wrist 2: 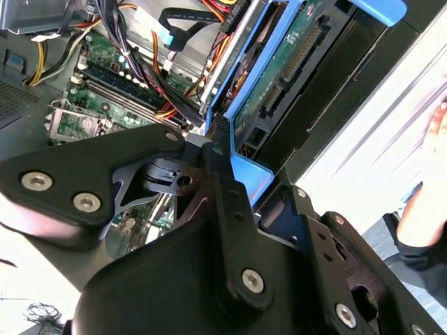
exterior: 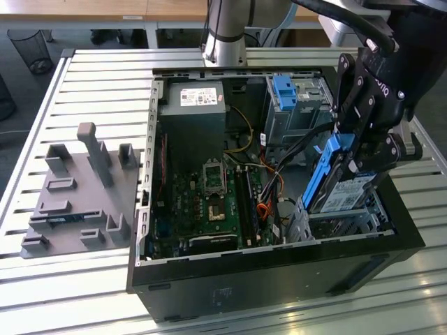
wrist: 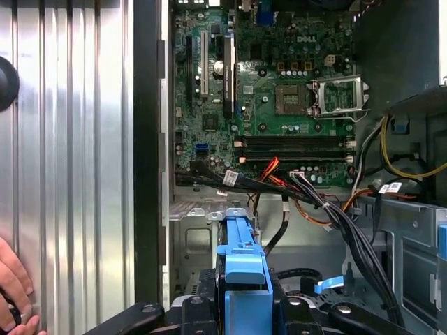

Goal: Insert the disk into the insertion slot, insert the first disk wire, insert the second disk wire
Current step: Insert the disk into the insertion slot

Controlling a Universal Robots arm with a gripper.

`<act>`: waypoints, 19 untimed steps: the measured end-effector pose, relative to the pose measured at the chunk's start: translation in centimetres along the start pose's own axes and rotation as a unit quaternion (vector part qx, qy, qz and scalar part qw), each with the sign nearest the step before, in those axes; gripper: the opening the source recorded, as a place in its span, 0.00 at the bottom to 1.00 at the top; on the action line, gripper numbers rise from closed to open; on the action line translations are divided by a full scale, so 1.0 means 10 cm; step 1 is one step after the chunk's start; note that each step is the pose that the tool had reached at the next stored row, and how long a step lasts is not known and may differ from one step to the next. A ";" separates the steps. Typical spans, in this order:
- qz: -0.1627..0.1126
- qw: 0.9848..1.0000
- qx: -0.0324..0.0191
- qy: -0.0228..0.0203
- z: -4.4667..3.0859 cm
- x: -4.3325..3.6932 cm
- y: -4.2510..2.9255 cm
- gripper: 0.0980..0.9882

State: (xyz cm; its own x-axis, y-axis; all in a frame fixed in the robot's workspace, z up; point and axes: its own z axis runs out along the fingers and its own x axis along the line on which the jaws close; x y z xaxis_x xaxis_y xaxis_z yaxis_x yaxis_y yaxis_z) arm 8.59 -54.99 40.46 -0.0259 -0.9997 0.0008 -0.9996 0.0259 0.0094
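Observation:
In the exterior view my gripper (exterior: 357, 152) is shut on the disk (exterior: 347, 192), a silver drive with a white label in a bright blue caddy (exterior: 328, 159). I hold the disk steeply tilted, with its lower end just above the insertion slot (exterior: 343, 225), a low grey perforated cage at the front of the case on the exterior view's right. The first wrist view looks down the blue caddy (wrist: 242, 259) onto the cage (wrist: 193, 240). The second wrist view shows the drive's green underside (wrist 2: 283, 66). Loose black and orange wires (wrist: 327, 209) lie beside the cage.
The open black computer case (exterior: 279, 258) holds a motherboard (exterior: 209, 195), a power supply (exterior: 192, 115) and a taller metal bay with a blue tab (exterior: 286, 91). A grey fixture plate (exterior: 77, 188) lies on the slatted table. A person's hand (wrist: 14, 286) rests near the case.

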 end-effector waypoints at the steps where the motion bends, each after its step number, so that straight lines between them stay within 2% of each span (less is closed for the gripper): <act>1: 0.000 1.000 0.000 0.000 0.004 0.000 0.000 0.30; 19: 0.000 1.000 0.000 0.000 0.111 0.000 -0.001 0.30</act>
State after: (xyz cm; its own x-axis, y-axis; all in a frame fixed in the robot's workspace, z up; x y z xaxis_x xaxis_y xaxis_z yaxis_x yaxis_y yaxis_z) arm 8.59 -54.98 39.34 -0.0258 -0.9997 0.0008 -0.9996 0.0258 0.0092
